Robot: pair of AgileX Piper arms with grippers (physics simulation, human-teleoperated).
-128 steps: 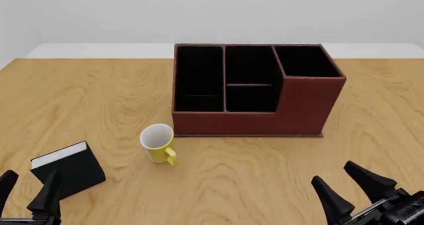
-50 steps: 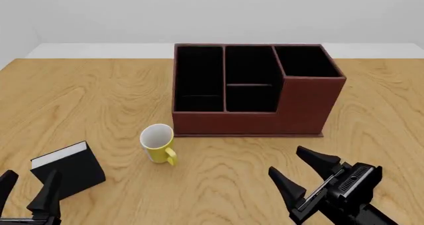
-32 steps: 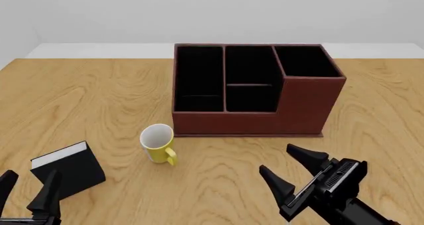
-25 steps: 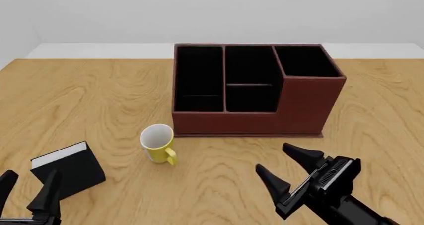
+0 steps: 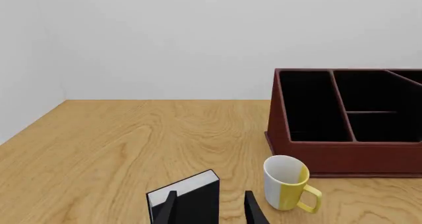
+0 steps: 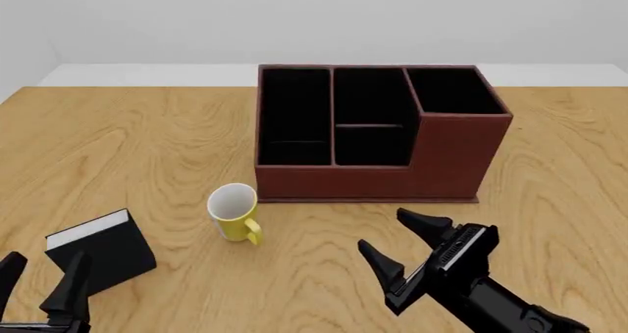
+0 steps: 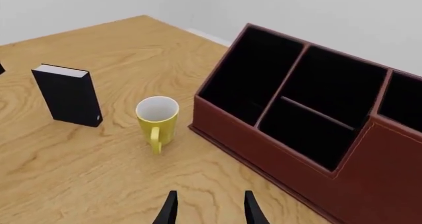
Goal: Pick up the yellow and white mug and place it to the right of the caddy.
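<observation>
Yellow and white mug (image 6: 234,212) stands upright just front-left of the caddy (image 6: 378,134), handle toward me, lying forward-left of my right gripper (image 6: 402,241), jaws wide and empty, nearer than the idle, open left gripper (image 6: 44,289).

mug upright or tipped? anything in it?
Upright and empty. The mug stands on its base on the table, rim up; its white inside shows bare in the right wrist view, and its handle faces the arms.

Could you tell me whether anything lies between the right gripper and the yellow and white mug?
Nothing does. In the front view only bare wooden table separates the right gripper from the yellow and white mug; the right wrist view shows the same.
</observation>
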